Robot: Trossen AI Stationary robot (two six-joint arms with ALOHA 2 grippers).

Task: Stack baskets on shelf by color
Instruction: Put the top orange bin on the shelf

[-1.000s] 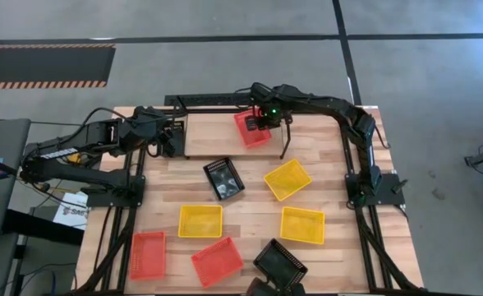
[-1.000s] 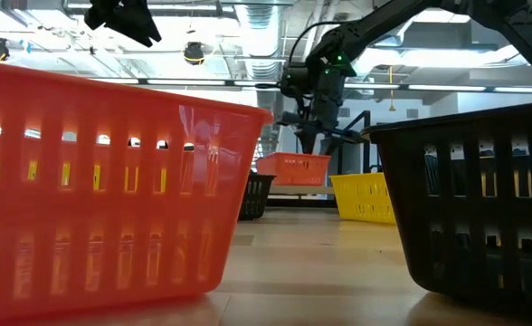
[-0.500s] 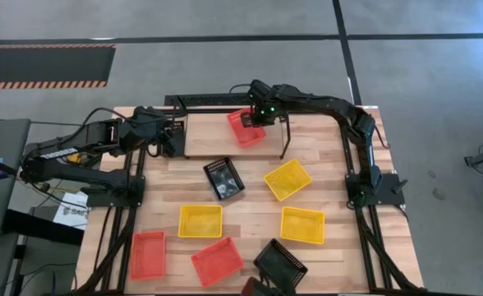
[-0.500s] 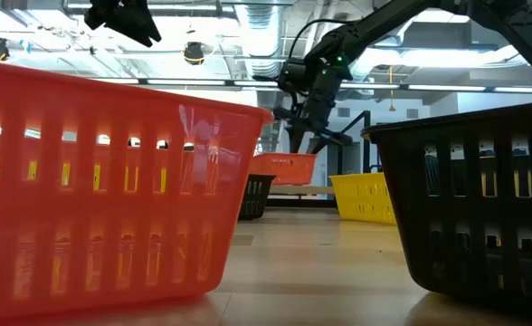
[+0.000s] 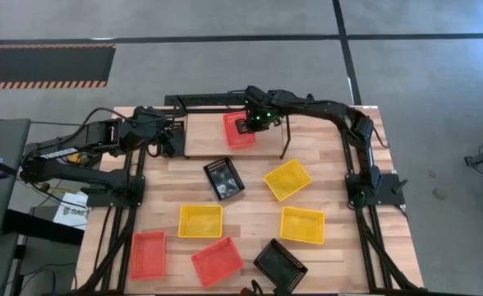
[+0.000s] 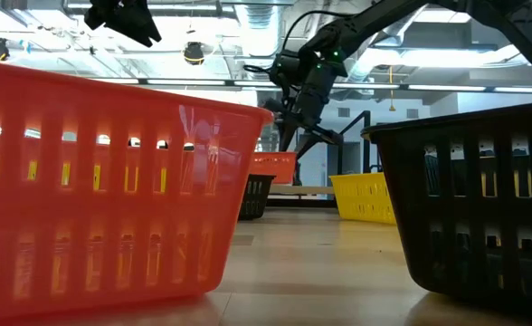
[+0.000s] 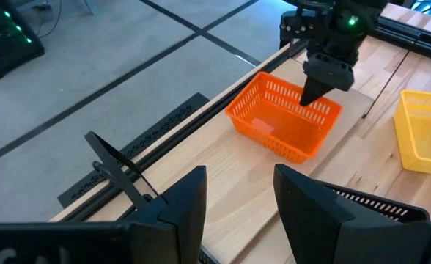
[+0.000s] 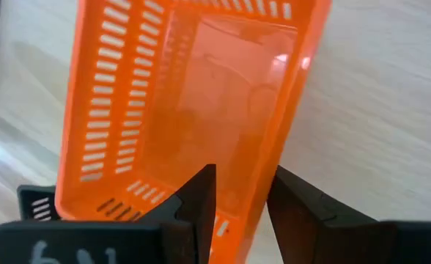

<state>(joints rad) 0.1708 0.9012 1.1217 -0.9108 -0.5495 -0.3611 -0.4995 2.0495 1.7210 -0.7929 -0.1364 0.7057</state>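
The right gripper has its open fingers around the wall of 1 red basket over the shelf, the open left gripper is waiting beside it, and 8 baskets are waiting on the table.

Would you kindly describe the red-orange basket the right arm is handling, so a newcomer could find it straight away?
Look to the far edge of the table, where the shelf, a light board in a black wire frame, stands. On its right half sits a red-orange basket, its rim between the right gripper's open fingers. The other two red-orange baskets lie at the near left of the table, untouched.
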